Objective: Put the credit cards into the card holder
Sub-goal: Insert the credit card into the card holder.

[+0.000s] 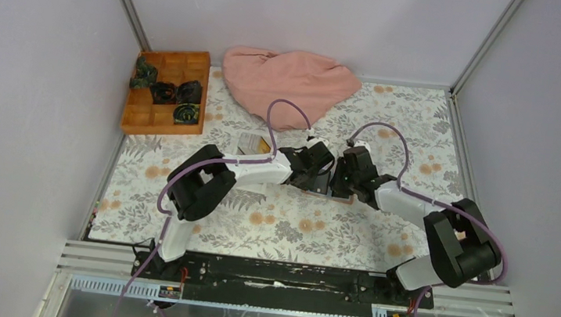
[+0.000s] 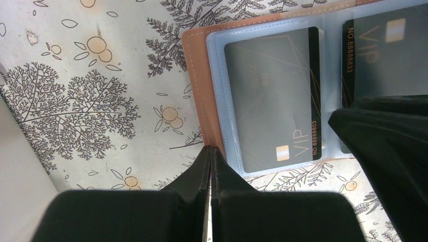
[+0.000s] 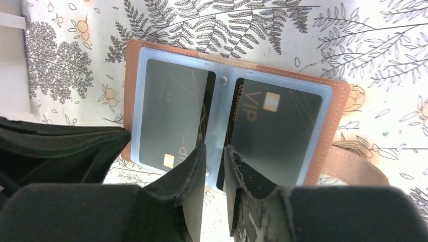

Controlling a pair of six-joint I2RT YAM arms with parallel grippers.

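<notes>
At the middle of the flowered table, you had the card holder point(image 3: 337, 108) lying open and flat. One dark VIP card point(image 3: 169, 111) sat in its left clear sleeve and another point(image 3: 275, 126) in its right.

Your right gripper point(image 3: 214, 151) stood narrowly parted over the fold with nothing between its fingers. Your left gripper point(image 2: 210, 151) was closed tight, its tips at the edge of the leather cover. Whether it nipped the leather or only pressed it could not be told.

My judgement was that you were letting go of a seated card. To do that well, you needed to hold the cover down with the left and lift the right straight up. You also needed to keep its fingers off the sleeve lips so neither card dragged out.

The right wrist view gave you both sleeves, the stud point(image 3: 223, 79) and the strap point(image 3: 356, 169). The left wrist view cut off the second card. The top view hid the holder beneath both grippers, yet only it showed the pink cloth point(image 1: 289, 81) and the wooden compartment box point(image 1: 166, 91).
</notes>
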